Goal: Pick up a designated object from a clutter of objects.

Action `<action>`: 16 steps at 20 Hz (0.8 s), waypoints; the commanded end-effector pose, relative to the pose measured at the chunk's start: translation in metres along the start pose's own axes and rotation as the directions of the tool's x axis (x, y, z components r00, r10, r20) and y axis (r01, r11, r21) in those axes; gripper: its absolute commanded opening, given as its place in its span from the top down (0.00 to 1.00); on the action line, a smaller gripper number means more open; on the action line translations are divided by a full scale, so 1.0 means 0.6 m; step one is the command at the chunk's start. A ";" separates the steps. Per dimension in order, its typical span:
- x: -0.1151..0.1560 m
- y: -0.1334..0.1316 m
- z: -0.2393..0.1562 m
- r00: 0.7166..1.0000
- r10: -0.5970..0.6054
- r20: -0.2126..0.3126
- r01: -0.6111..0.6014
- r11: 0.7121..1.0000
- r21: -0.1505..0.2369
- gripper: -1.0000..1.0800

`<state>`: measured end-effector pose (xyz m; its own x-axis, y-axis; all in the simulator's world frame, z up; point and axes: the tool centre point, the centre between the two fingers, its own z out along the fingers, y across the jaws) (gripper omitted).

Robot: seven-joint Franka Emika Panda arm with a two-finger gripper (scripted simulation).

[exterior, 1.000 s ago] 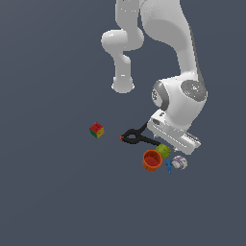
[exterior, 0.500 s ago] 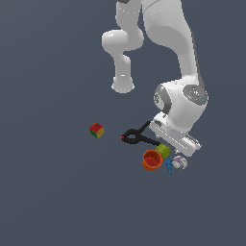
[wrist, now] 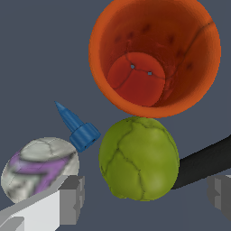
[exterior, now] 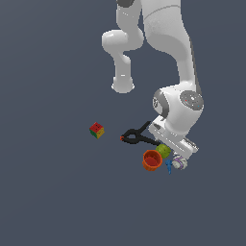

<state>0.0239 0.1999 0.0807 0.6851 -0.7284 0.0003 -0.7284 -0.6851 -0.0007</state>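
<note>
Green fruit (wrist: 138, 159) sits between spread, empty fingers (wrist: 72, 200) beside the orange cup (wrist: 154, 56), awaiting descent and closure.

End effector (wrist: 144, 194) lower over fruit (wrist: 138, 158).

A plain dark grey floor (exterior: 53, 192) carries everything. A red, green and yellow cube (exterior: 96, 130) sits alone, well apart from the rest. A black clamp (exterior: 137, 137) with orange tips lies near the cluster: an upright orange cup (exterior: 152, 160), the green ball (exterior: 164, 151) touching its rim, a small blue piece (exterior: 169, 166) and a white-purple ball (exterior: 179, 163) just beside.
</note>
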 end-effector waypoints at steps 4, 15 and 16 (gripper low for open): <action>-0.001 0.001 0.041 1.000 0.002 0.000 -0.002 1.000 -0.001 0.04; 0.000 -0.001 0.048 1.000 0.002 0.000 -0.002 1.000 -0.001 1.00; 0.000 -0.001 0.048 1.000 0.002 0.000 -0.002 1.000 -0.001 1.00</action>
<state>0.0244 0.2003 0.0525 0.6839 -0.7295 0.0005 -0.7295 -0.6839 -0.0009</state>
